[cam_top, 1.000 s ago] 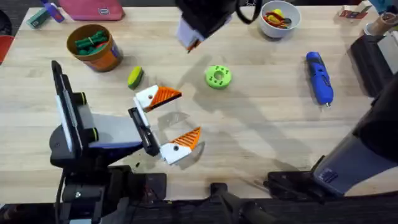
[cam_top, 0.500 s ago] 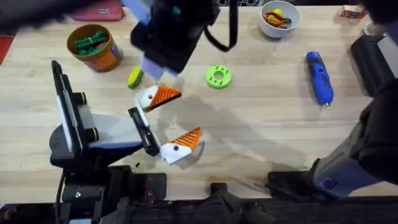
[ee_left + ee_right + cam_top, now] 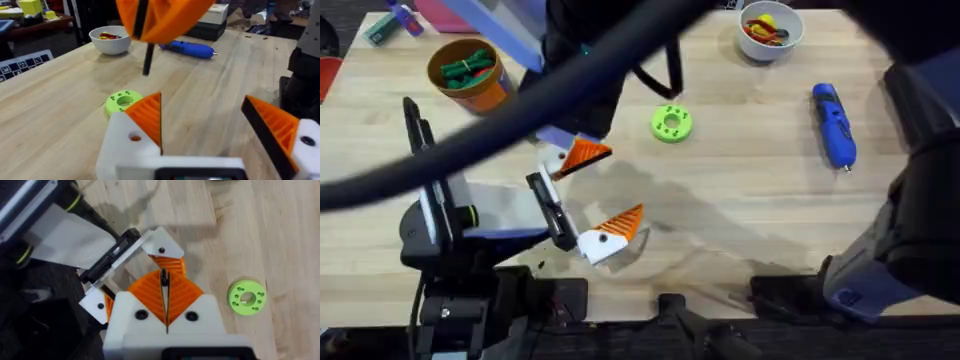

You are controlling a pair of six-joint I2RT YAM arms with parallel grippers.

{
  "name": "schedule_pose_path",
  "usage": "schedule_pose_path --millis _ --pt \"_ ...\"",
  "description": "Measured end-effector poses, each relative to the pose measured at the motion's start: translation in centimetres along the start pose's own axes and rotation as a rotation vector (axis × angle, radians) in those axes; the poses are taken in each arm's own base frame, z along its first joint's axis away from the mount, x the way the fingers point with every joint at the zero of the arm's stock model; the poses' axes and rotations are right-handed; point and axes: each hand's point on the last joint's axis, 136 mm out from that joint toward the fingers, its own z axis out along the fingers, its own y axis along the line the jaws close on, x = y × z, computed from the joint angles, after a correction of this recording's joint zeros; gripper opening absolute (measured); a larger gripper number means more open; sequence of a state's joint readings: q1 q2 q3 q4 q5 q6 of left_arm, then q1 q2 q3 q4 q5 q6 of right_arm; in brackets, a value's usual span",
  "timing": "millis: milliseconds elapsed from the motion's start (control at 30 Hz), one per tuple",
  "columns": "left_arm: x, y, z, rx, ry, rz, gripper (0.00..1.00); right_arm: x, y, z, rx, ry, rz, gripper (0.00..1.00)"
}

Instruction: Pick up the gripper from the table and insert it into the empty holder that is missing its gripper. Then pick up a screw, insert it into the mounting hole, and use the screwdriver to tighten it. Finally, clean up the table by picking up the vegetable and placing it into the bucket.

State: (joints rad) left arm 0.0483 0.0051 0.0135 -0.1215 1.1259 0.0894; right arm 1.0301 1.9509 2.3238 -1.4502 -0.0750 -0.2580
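My right gripper (image 3: 165,287) is shut on the screw (image 3: 148,57), a thin dark piece that hangs below its orange pads. It hovers just above my left gripper (image 3: 600,192), which rests open near the table's middle with nothing between its fingers. The lime-green holder (image 3: 670,123) lies flat to the right of both, also seen as the holder (image 3: 122,100) and the holder (image 3: 246,297). The blue screwdriver (image 3: 834,123) lies at the far right. At the back left stands the orange bucket (image 3: 470,75). The vegetable is hidden under my right arm (image 3: 590,70).
A white bowl (image 3: 770,28) with red and yellow pieces stands at the back right. Dark green pieces lie in the bucket. My right arm crosses the table as a large dark blur from the back centre to the left. Bare wood stretches between the holder and the screwdriver.
My right arm has swung from the back centre to the left and toward my left gripper, now covering the vegetable. The left arm has not moved.
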Motion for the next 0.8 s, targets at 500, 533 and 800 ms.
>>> schedule_pose_path --millis 500,533,800 --pt "0.0 0.0 0.0 0.000 0.000 0.000 0.985 0.2 -0.2 3.1 -0.018 0.069 -0.006 0.006" --pt "0.0 0.0 0.0 0.000 0.000 0.000 0.987 0.2 -0.2 3.1 -0.018 0.067 -0.007 0.006" --pt "0.0 0.0 0.0 0.000 0.000 -0.001 0.986 0.0 0.1 3.1 -0.018 0.062 -0.023 0.006"
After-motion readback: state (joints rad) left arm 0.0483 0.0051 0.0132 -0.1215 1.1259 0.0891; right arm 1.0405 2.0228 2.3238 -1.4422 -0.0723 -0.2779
